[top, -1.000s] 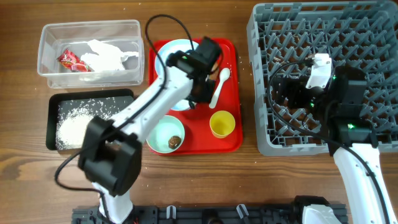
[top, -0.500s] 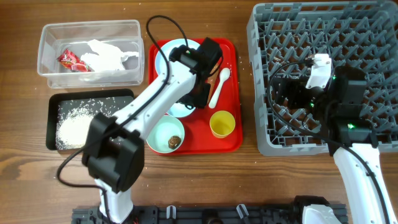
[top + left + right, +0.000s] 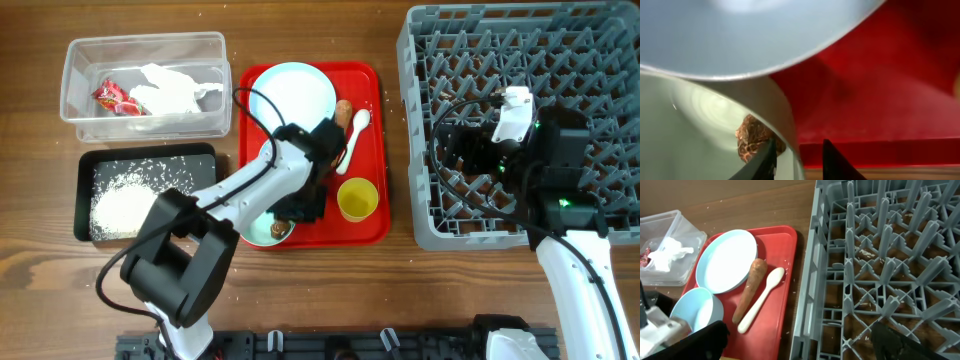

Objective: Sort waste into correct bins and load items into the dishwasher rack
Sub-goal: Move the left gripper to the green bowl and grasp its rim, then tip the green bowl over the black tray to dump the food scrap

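My left gripper (image 3: pixel 300 210) (image 3: pixel 798 146) is open and straddles the rim of a pale blue bowl (image 3: pixel 262 228) (image 3: pixel 695 125) at the red tray's near edge, one finger inside, one outside. A brown food lump (image 3: pixel 281 228) (image 3: pixel 754 137) lies in that bowl by the inner finger. The second bowl (image 3: pixel 692 312) (image 3: pixel 740 35) sits just behind, mostly under my left arm in the overhead view. The plate (image 3: pixel 292 95), carrot (image 3: pixel 343 112), white spoon (image 3: pixel 355 135) and yellow cup (image 3: pixel 357 198) are on the tray. My right gripper (image 3: pixel 468 150) (image 3: pixel 797 345) is open and empty over the grey rack (image 3: pixel 520 60).
The clear tub (image 3: pixel 80 60) at the back left holds the white napkin (image 3: pixel 172 88) and red wrapper (image 3: pixel 112 97). The black tray (image 3: pixel 150 152) in front of it holds rice (image 3: pixel 118 198). The red tray (image 3: pixel 375 225) lies between the bins and the rack.
My left gripper has moved from beside the second bowl toward the tray's near edge, down to the bowl with the lump. The plate and carrot now show. The right arm has not moved.
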{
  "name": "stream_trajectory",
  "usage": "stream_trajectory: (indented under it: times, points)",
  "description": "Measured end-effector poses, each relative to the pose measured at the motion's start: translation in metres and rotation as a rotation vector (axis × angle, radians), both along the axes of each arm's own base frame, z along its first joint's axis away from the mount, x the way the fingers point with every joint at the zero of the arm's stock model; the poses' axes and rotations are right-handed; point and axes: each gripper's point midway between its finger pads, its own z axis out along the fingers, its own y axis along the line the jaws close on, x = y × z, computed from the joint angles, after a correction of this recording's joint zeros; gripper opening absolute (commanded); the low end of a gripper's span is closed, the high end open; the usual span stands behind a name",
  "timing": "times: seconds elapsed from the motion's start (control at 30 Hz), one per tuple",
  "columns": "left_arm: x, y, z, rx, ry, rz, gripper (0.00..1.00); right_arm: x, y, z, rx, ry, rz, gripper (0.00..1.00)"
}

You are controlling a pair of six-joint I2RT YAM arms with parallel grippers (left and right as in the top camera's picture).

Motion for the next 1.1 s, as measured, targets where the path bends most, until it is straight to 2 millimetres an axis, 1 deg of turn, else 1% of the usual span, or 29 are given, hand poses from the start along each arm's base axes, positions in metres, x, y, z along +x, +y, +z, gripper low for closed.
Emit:
stream_trajectory:
  times: [0.03,0.07,0.1,0.2,0.3,0.33,0.43,0.47,0.5,0.53,0.57,0.63,0.67,0.73,0.8,0.87,0.93,1.0,1.1]
  points:
    - [0.000,0.000,-0.003,-0.002,-0.003,0.002,0.16,0.000,0.000,0.000,0.000,-0.001,0.000,0.94]
    - [0.002,-0.001,-0.004,-0.009,-0.012,0.004,0.06,0.000,0.000,0.000,0.000,0.000,0.000,0.94]
    - [0.004,-0.003,-0.004,-0.017,-0.022,0.004,0.04,0.000,0.000,0.000,0.000,0.000,0.000,0.94]
    - [0.003,-0.002,-0.004,-0.011,-0.016,0.006,0.04,0.000,0.000,0.000,0.000,0.000,0.000,0.94]
    - [-0.009,0.007,0.003,0.027,0.035,0.006,0.04,0.000,0.000,0.000,0.000,0.000,0.000,0.94]
    - [-0.012,0.010,0.014,0.044,0.059,0.010,0.04,0.000,0.000,0.000,0.000,0.000,0.000,0.94]
    - [0.002,0.008,0.052,-0.008,0.013,0.042,0.04,0.000,0.000,0.000,0.000,-0.001,0.000,0.94]
    - [0.020,0.007,0.082,-0.089,-0.074,0.082,0.04,0.000,0.000,0.000,0.000,-0.001,0.000,0.94]
    - [0.033,0.013,0.108,-0.147,-0.151,0.122,0.04,0.000,0.000,0.000,0.000,-0.001,0.000,0.94]
    - [0.038,0.019,0.121,-0.185,-0.185,0.157,0.04,0.000,0.000,0.000,0.000,-0.001,0.000,0.94]
    - [0.047,0.037,0.136,-0.217,-0.227,0.226,0.04,0.000,0.000,0.000,0.000,-0.001,0.000,0.94]
    - [0.069,0.070,0.146,-0.282,-0.275,0.343,0.04,0.001,0.000,0.002,-0.001,-0.009,0.000,0.94]
    - [0.086,0.092,0.149,-0.346,-0.298,0.411,0.04,0.001,0.000,0.002,-0.001,-0.009,0.000,0.95]
    - [0.098,0.122,0.154,-0.429,-0.314,0.481,0.04,0.001,0.000,0.002,-0.001,-0.009,0.000,0.94]
    - [0.108,0.165,0.158,-0.558,-0.342,0.551,0.04,0.001,0.000,0.002,-0.001,-0.009,0.000,0.94]
    - [0.110,0.181,0.164,-0.669,-0.362,0.552,0.04,0.001,0.000,0.002,-0.001,-0.009,0.000,0.94]
    - [0.113,0.202,0.167,-0.772,-0.402,0.554,0.04,0.001,0.000,0.002,-0.001,-0.009,0.000,0.94]
    - [0.108,0.219,0.159,-0.895,-0.425,0.560,0.04,0.001,0.000,0.002,-0.001,-0.009,0.000,0.94]
    - [0.100,0.225,0.142,-1.057,-0.439,0.554,0.04,0.002,0.000,0.002,-0.001,-0.011,0.000,0.94]
